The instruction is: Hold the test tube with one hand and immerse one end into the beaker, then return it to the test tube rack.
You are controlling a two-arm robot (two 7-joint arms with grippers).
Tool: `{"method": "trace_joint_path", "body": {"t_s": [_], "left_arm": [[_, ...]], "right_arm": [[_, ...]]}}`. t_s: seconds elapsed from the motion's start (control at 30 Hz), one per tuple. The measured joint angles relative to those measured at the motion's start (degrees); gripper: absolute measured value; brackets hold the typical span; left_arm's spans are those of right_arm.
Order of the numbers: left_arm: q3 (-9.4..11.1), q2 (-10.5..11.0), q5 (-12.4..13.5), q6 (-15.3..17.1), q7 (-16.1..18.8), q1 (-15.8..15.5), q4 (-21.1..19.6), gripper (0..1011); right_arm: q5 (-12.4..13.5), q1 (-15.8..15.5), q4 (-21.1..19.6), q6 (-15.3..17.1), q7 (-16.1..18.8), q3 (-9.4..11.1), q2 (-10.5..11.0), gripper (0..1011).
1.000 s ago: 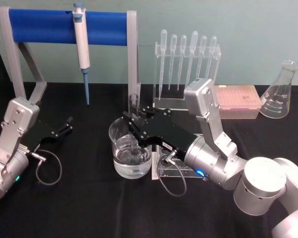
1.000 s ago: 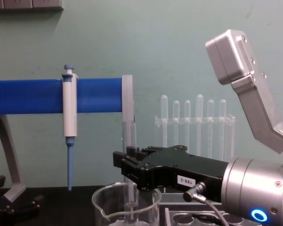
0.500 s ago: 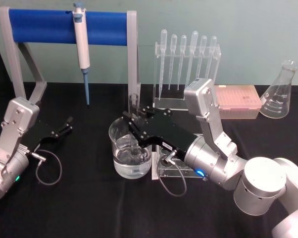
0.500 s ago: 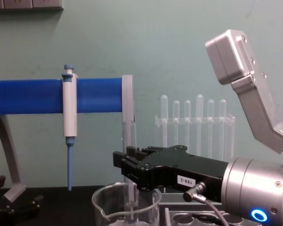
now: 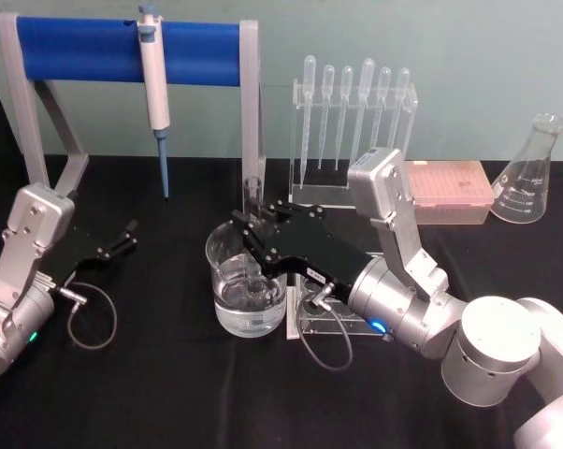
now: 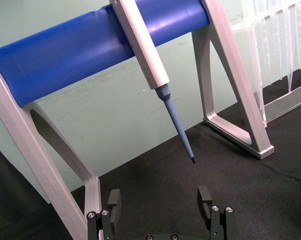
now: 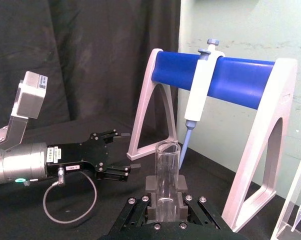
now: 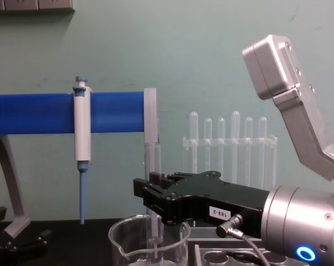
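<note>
My right gripper point(image 5: 251, 225) is shut on the test tube point(image 5: 253, 194), a clear glass tube held upright over the beaker point(image 5: 233, 313). The tube's lower end reaches down inside the beaker point(image 8: 122, 245), which holds clear liquid. In the chest view the test tube point(image 8: 151, 158) rises above the right gripper point(image 8: 148, 194). The right wrist view shows the test tube point(image 7: 167, 167) clamped between that gripper's point(image 7: 166, 194) pads, open rim up. My left gripper point(image 5: 124, 238) rests open at the table's left, and its view shows the left gripper point(image 6: 159, 200) with nothing in it.
A blue-barred stand point(image 5: 85, 51) carries a white pipettor point(image 5: 154, 89) at the back left. A rack of plastic pipettes point(image 5: 352, 112), a pink tip box point(image 5: 450, 190) and a conical flask point(image 5: 532, 173) stand at the back right. A clear rack point(image 5: 330, 321) lies beside the beaker.
</note>
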Motion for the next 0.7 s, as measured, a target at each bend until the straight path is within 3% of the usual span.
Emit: {"method": "trace_joint_path", "body": {"t_s": [0.7], "left_arm": [[0.0,0.0,0.0,0.0,0.0,0.0,0.0,1000]], "right_arm": [[0.0,0.0,0.0,0.0,0.0,0.0,0.0,224]]}}
